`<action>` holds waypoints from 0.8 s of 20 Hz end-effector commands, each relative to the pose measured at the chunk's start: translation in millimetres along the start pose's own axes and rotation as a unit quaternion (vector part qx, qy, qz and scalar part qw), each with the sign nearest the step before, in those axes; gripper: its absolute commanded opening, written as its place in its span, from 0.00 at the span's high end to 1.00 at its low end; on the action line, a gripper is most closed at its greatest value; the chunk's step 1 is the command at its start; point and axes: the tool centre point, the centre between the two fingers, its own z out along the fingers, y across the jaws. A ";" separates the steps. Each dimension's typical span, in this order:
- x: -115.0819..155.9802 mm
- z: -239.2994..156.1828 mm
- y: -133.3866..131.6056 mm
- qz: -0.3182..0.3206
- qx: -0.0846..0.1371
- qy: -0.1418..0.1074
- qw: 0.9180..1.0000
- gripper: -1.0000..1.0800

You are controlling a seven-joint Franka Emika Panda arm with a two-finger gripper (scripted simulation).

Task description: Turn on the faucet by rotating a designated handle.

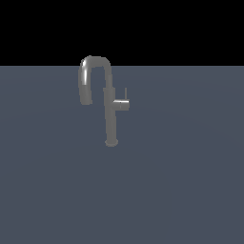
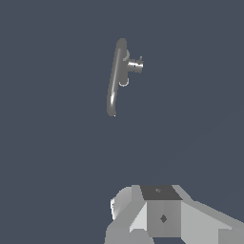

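Faucet [image 2: 114, 78] well apart from claw [image 2: 157, 214]

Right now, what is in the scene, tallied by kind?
Faucets: 1, the faucet, grey, its spout curved over.
Handles: 1, the handle, a stub off the stem with a thin rod lever.
Robot hands: 1, the hand, seen only in part in the wrist view, well apart from the faucet.
Total: 3

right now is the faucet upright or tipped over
Upright: the faucet stands on its round base, stem vertical, spout arching over the top, and the handle juts sideways from the stem.
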 end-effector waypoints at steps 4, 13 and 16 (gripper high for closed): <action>1.2 0.2 -0.1 0.002 0.002 -0.002 1.000 1.00; 19.6 4.0 -1.3 0.031 0.029 -0.025 0.999 1.00; 30.8 6.7 -1.7 0.049 0.045 -0.040 0.997 1.00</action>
